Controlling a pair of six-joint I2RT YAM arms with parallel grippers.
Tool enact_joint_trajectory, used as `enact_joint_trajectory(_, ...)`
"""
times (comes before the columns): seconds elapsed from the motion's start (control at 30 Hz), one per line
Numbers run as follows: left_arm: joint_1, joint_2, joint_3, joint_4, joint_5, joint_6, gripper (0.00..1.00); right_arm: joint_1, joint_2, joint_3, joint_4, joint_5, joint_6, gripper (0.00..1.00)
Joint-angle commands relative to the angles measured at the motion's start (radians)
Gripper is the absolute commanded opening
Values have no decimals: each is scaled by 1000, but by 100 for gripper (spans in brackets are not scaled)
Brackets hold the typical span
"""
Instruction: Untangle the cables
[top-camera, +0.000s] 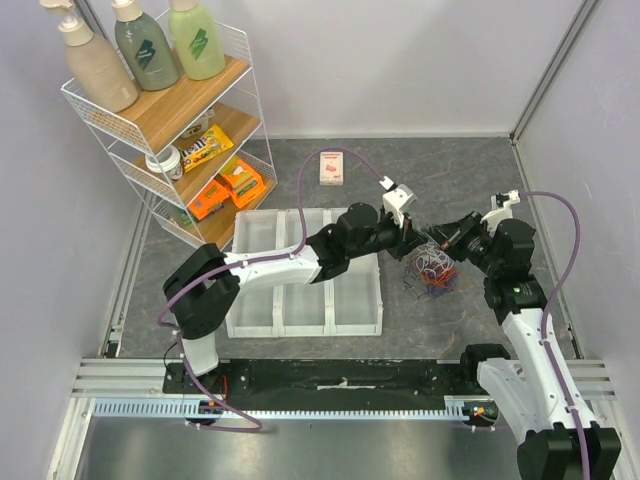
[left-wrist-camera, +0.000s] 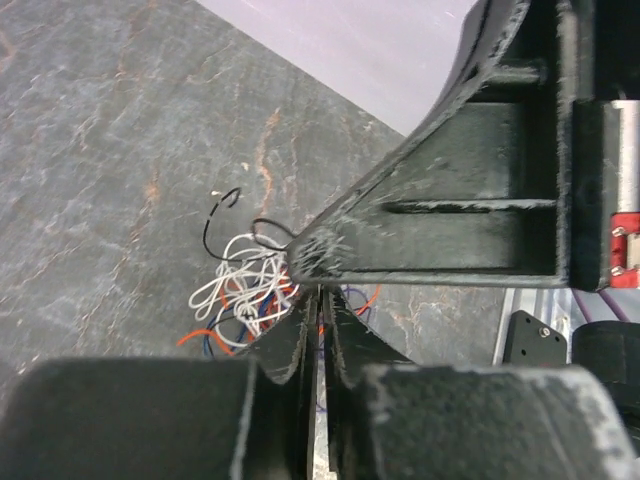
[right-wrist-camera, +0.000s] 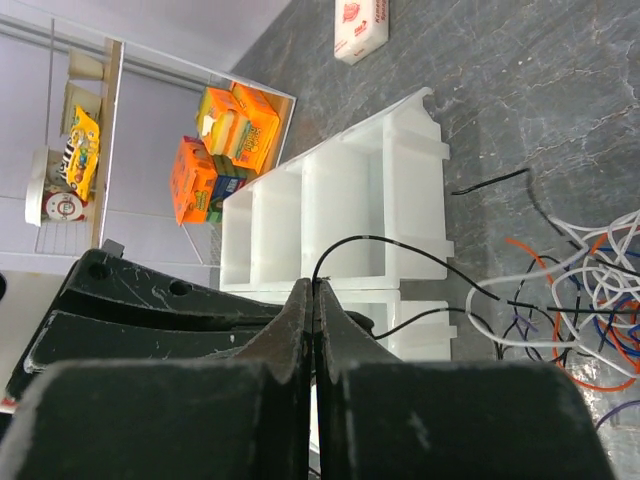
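The cables are lying in one tangled bunch on the grey stone-look table, just at 3 o'clock of the white divided tray. White, orange-red, blue-purple and black strands are looping through each other.

The left gripper is sitting at the 9 o'clock side of the bunch, with its arm stretching across the tray. Its fingers are standing nearly together, only a thin slit showing between them, and the tips are well above the white loops. Can't tell whether a strand is actually being pinched.

The right gripper is sitting at the 3 o'clock side, facing the left one, and the two sets of tips are almost meeting above the bunch. Its fingers are pressing fully together and clamping a black cable right at the tips. In the right wrist view that cable is arcing off toward 3 o'clock into the tangle.

A small white-and-red box is lying on the table at 11 o'clock of the bunch, well apart from it. A white wire shelf rack is standing at 10 o'clock of the tray. It is carrying three pump bottles on top, a yellow candy bag on the middle shelf and orange boxes on the bottom one.
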Motion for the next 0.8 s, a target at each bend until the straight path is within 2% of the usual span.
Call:
enact_joint_trajectory(0.0,-3,22,100,-32,28,53,2,-3,-9,61,-7,-3,-20,3)
enact_joint_trajectory(0.1,-5,-15,83,-58,-23,41,2,-1,22,110,-134,176,-184,42)
enact_joint_trajectory(0.13,-5,-28,78,-75,-39,33,2,-3,40,119,-183,260,-231,59)
enact_joint_trajectory(0.17,-5,-41,75,-89,-61,24,2,-3,48,113,-200,305,-258,69)
enact_joint_trajectory(0.2,-3,-53,77,-103,-82,16,2,-7,54,98,-200,314,-269,73)
enact_joint_trajectory(0.33,-5,-59,130,-202,-127,-5,2,-9,51,-20,-121,246,-249,76)
enact_joint_trajectory(0.53,-5,-24,265,-385,-138,-70,2,-9,-27,-125,-96,258,-353,76)
enact_joint_trajectory(0.63,-3,-19,296,-422,-135,-88,2,-7,-90,-165,-9,192,-364,72)
enact_joint_trajectory(0.77,-3,-21,322,-448,-110,-108,2,-7,-88,-166,86,147,-367,74)
